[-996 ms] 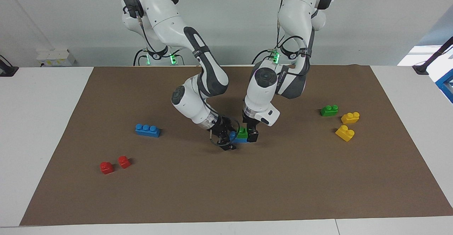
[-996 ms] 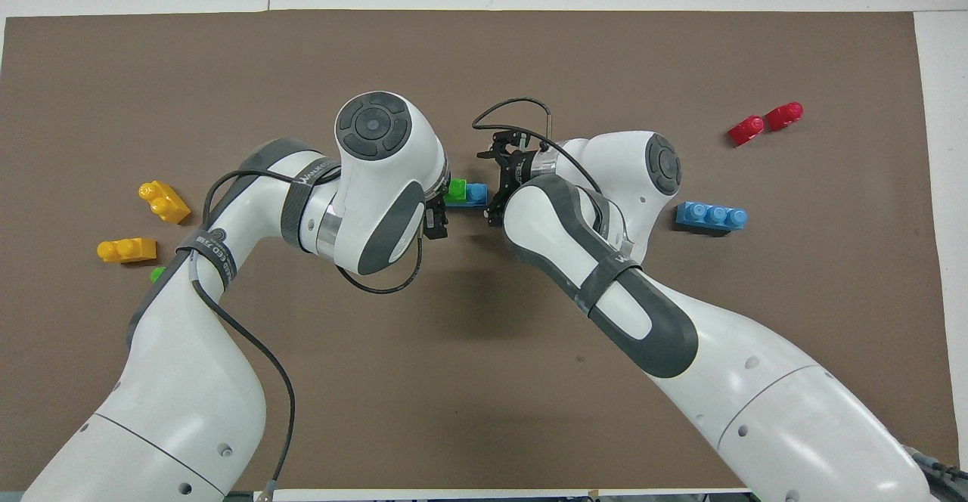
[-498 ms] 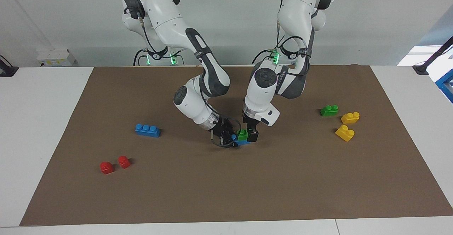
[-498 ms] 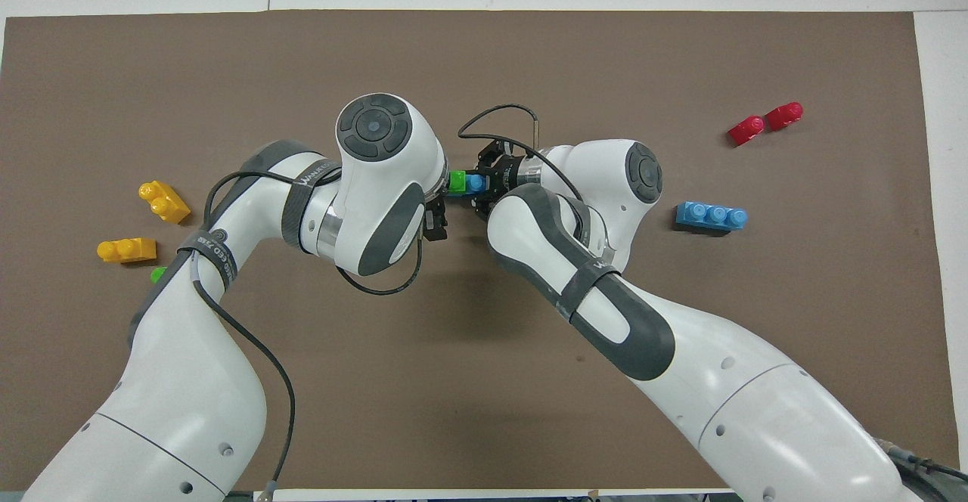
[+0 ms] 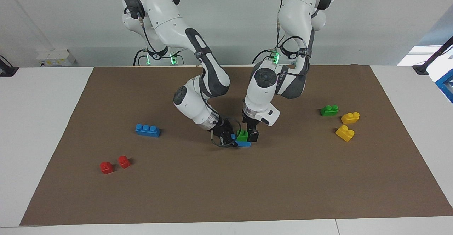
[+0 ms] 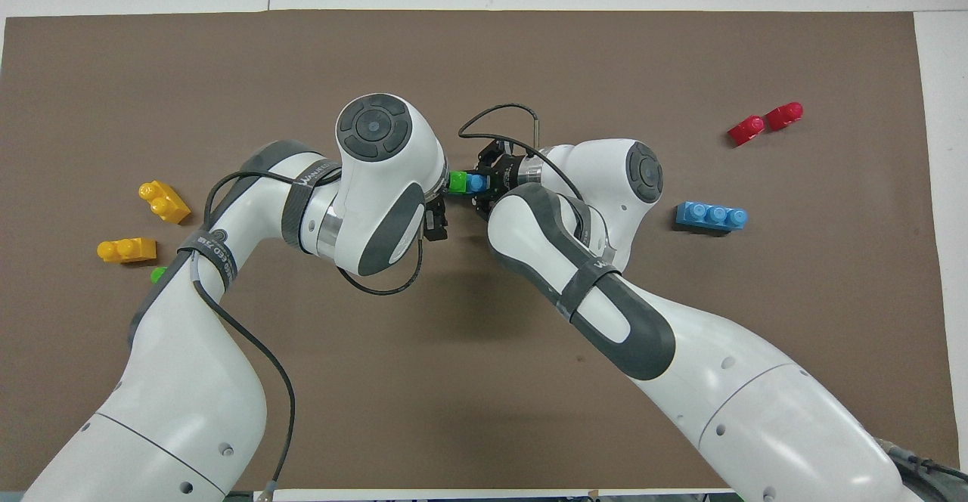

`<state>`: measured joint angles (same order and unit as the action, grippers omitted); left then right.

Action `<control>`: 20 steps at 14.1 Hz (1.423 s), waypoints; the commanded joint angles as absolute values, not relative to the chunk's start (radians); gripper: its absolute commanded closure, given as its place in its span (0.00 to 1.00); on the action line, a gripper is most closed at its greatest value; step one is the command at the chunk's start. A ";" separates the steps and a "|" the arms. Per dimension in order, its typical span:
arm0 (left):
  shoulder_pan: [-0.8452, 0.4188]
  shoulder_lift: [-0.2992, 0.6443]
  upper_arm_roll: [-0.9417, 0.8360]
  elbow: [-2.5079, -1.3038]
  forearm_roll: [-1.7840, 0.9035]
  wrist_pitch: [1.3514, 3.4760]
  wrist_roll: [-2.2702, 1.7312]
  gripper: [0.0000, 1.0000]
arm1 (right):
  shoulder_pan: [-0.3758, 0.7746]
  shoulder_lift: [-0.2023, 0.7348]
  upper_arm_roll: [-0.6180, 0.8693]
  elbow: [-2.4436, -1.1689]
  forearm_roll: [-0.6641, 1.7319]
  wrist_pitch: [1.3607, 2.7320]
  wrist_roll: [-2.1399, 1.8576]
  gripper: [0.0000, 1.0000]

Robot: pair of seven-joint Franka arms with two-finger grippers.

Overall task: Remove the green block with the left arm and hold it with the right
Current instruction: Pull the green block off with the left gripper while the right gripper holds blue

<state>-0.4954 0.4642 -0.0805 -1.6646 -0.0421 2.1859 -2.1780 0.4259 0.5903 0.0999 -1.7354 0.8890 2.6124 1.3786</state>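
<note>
A green block sits stacked on one end of a blue brick at the middle of the brown mat; both also show in the overhead view, the green block beside the blue brick. My left gripper comes down from above and is open at the green block. My right gripper reaches in low from the right arm's end and is shut on the blue brick's free end. A second green block lies toward the left arm's end, untouched.
Two yellow bricks lie beside the second green block. A blue three-stud brick and two red bricks lie toward the right arm's end. The brown mat covers the table.
My right gripper has moved in toward the stack and closed on the blue brick's end. My left gripper has stayed open at the green block. The stack has barely shifted.
</note>
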 commanded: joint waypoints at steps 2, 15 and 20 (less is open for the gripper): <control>-0.512 0.459 -0.066 -1.686 -0.022 2.235 -2.220 0.20 | 0.425 0.604 0.103 -1.718 0.902 2.625 1.351 1.00; -0.468 0.324 -0.071 -1.695 0.038 2.186 -2.223 1.00 | 0.430 0.604 0.103 -1.723 0.902 2.638 1.351 1.00; -0.427 0.206 -0.072 -1.695 0.032 2.053 -2.154 1.00 | 0.407 0.597 0.103 -1.712 0.900 2.602 1.359 1.00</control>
<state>-0.4517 0.2552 -0.0697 -1.6689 0.0308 2.1097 -2.2123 0.4256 0.6019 0.1009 -1.7173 0.8890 2.6135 1.3648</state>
